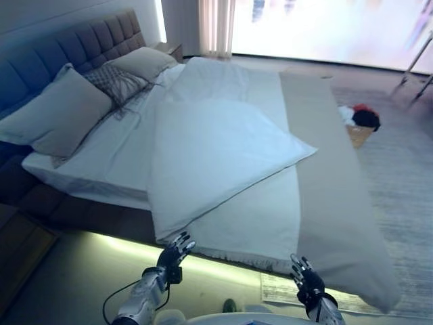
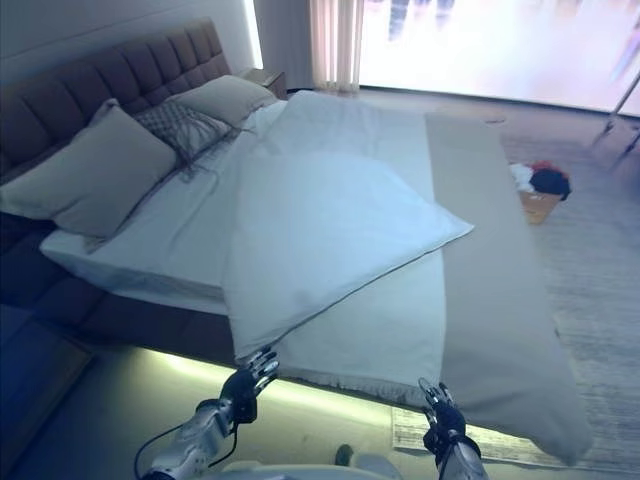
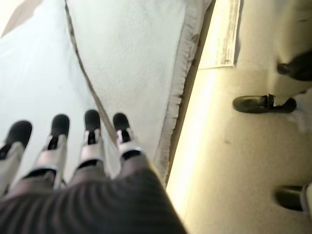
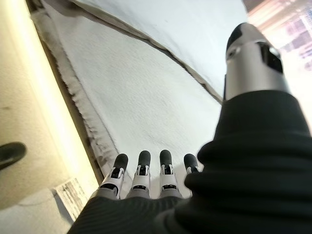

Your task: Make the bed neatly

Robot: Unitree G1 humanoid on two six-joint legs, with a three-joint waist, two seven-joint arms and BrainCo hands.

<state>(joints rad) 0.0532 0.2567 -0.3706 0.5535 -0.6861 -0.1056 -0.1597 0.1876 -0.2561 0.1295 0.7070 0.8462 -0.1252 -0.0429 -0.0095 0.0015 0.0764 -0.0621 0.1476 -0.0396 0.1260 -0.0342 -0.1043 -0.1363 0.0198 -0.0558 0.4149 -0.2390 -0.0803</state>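
A white duvet [image 1: 216, 145] lies crooked across the bed, one corner hanging over the near side and another pointing right. Under it a white fringed blanket [image 1: 254, 223] drapes over the near side, and a beige runner [image 1: 325, 169] covers the foot end. Pillows [image 1: 57, 115] lean on the padded headboard [image 1: 74, 47]. My left hand [image 1: 172, 256] is open just below the duvet's hanging corner, holding nothing. My right hand [image 1: 308, 281] is open below the blanket's fringed edge [image 4: 78, 107], also holding nothing.
A basket of clothes [image 1: 358, 122] stands on the carpet beyond the bed. A light strip glows under the bed frame [image 1: 135, 247]. A patterned rug [image 1: 277, 288] lies on the floor by my right hand. A nightstand [image 1: 172, 49] stands by the headboard. A person's shoes [image 3: 263, 103] show on the floor.
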